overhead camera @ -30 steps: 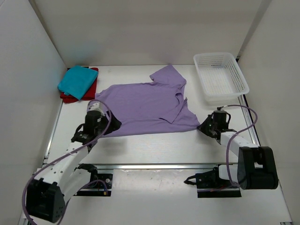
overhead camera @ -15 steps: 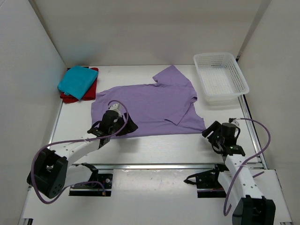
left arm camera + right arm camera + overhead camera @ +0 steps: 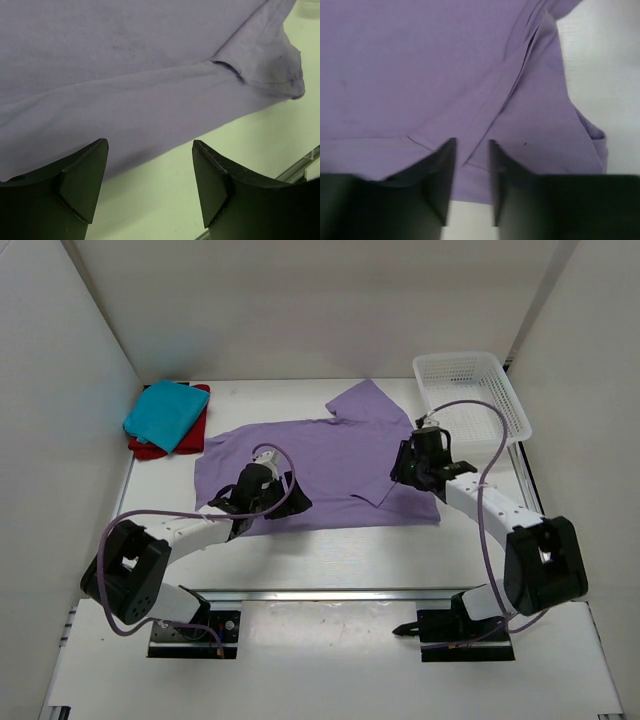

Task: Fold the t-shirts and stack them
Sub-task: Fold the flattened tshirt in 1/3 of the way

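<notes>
The lavender t-shirt (image 3: 320, 460) lies spread flat mid-table, one sleeve folded in on its right side. A teal t-shirt (image 3: 165, 412) sits folded on top of a red t-shirt (image 3: 148, 448) at the back left. My left gripper (image 3: 278, 496) hovers open at the lavender shirt's near hem (image 3: 150, 130), its fingers (image 3: 85, 175) over the cloth's edge with nothing between them. My right gripper (image 3: 406, 468) is over the shirt's right part (image 3: 420, 75). Its jaws stand a narrow gap apart above a fold edge (image 3: 485, 155), and the cloth below looks flat, not pinched.
A white lattice basket (image 3: 470, 405) stands at the back right, close behind my right arm. White walls close the table on three sides. A metal rail (image 3: 340, 592) runs along the near edge in front of both arm bases.
My right arm swung from the table's near right up onto the lavender shirt's right side, its jaws opening a little. My left gripper slid right along the near hem.
</notes>
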Available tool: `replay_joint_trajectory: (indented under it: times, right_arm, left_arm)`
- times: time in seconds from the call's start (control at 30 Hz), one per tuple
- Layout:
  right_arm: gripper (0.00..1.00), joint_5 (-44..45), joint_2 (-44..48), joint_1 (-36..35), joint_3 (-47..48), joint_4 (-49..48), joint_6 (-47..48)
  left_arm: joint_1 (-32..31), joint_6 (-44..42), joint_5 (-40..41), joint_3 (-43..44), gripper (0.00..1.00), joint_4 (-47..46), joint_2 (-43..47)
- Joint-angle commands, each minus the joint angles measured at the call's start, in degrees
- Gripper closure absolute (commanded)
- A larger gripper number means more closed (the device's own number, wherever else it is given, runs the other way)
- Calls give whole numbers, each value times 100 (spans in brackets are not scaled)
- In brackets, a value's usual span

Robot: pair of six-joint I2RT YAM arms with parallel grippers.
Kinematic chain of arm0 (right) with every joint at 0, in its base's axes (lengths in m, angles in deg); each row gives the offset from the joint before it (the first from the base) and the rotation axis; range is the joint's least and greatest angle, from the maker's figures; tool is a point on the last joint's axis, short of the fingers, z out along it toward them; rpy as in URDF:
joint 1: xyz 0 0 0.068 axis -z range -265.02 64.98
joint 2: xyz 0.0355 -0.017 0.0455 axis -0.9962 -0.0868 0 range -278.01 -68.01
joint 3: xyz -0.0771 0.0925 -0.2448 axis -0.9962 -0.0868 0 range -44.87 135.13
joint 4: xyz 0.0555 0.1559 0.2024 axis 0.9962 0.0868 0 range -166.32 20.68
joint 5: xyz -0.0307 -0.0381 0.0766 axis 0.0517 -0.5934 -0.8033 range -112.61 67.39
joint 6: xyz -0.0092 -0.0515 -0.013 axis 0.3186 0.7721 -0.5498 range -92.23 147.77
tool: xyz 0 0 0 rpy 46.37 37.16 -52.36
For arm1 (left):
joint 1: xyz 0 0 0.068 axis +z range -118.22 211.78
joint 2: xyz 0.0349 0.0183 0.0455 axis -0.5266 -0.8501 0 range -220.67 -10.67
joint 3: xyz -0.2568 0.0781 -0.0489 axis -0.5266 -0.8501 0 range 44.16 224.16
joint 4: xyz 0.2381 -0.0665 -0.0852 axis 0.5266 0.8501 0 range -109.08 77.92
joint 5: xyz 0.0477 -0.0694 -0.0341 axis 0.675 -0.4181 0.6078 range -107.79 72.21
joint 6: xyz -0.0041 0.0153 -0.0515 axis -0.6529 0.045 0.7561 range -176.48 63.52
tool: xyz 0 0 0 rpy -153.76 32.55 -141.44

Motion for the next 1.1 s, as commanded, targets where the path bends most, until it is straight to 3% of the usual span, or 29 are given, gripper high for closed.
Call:
replay_joint_trajectory:
  times: [0.0,0.17,0.33,0.47,0.77,0.87,1.07]
  right_arm:
    - [65,7,-323,-94,-61,-203,53]
    - [61,-616,-754,-76,-88,-398,-158]
    - [67,-485,-790,63,-412,-635,-386]
    - [72,-660,-1044,196,-370,-785,-404]
    - [76,-766,-1300,99,-343,-987,-510]
    - [82,-810,-1309,117,-247,-900,-501]
    - [74,-836,-1309,169,-308,-969,-518]
  left_arm:
    - [89,-70,-141,-100,21,-232,147]
    - [-78,18,-281,-346,21,-425,191]
    - [-201,159,-97,-786,21,-566,481]
    - [44,176,-219,-1023,21,-610,675]
    - [63,176,-167,-1094,21,-592,851]
    - [54,273,-211,-1129,21,-619,868]
    - [62,282,-210,-1182,20,-672,957]
